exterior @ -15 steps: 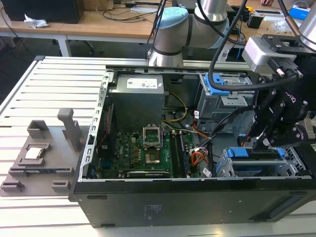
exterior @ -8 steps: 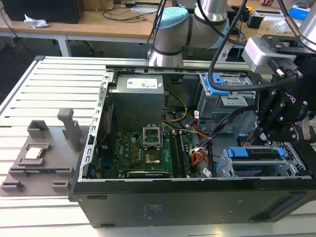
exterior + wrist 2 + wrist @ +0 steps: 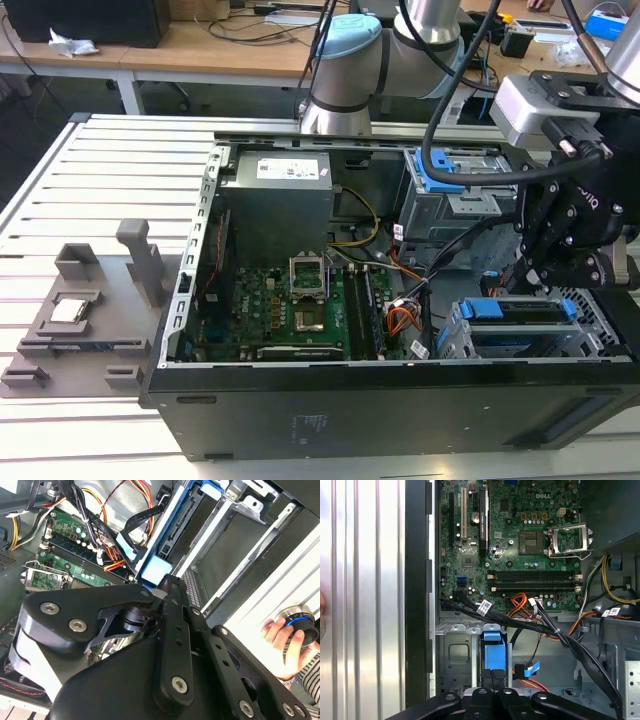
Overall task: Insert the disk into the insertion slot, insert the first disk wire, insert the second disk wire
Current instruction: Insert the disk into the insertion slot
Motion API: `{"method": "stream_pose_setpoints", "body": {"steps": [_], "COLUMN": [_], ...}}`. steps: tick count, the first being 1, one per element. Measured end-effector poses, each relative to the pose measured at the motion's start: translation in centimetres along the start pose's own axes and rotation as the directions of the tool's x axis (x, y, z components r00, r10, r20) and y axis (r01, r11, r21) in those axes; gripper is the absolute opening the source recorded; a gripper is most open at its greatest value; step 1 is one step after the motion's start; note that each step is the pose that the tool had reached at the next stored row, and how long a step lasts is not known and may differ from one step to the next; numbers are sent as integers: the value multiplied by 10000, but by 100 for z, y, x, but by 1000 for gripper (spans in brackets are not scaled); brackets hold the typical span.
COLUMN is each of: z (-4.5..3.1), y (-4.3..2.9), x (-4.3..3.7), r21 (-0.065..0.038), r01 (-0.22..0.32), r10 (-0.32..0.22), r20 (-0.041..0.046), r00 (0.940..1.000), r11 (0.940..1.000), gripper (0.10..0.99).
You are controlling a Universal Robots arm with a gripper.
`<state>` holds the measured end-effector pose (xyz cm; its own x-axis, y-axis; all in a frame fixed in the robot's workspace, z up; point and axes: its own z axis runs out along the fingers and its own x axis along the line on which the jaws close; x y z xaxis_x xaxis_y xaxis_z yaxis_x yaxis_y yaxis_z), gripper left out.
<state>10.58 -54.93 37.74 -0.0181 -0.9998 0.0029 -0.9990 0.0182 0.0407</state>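
The disk (image 3: 520, 312) stands on edge in the insertion slot (image 3: 452, 338), a grey metal cage at the exterior view's right, near the case's front wall. Its blue carrier (image 3: 495, 652) shows in both wrist views, and its connector edge (image 3: 177, 530) faces up with nothing plugged in. My gripper (image 3: 540, 280) hangs right over one end of the disk. The fingers (image 3: 492, 680) stand shut together, clear of the carrier's light-blue handle (image 3: 156, 570). A loose black wire with a blue plug (image 3: 527, 670) lies beside the cage, and the same plug (image 3: 127, 547) hangs free.
A taller cage with a blue latch (image 3: 440, 180) stands behind the slot. Black and orange cable bundles (image 3: 540, 625) cross between the motherboard (image 3: 290, 310) and the cages. A grey fixture (image 3: 80, 310) sits on the slatted table. A hand (image 3: 287, 640) holds a round knob outside the case.
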Motion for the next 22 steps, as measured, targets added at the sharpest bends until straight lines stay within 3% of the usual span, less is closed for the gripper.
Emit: {"method": "stream_pose_setpoints", "body": {"steps": [8, 11, 16, 22], "z": [-2, 37, 90, 91], "y": [-104, -126, -285, -301], "x": [-3, -4, -7, -7], "r21": [-2, -5, -12, -13], "r01": [0, 0, 0, 0], "r10": [0, 0, 0, 0], "r20": [1, -1, -1, -4], "r00": [10000, 10000, 10000, 10000], "r11": [10000, 10000, 10000, 10000], "gripper": [106, 106, 106, 106]}}
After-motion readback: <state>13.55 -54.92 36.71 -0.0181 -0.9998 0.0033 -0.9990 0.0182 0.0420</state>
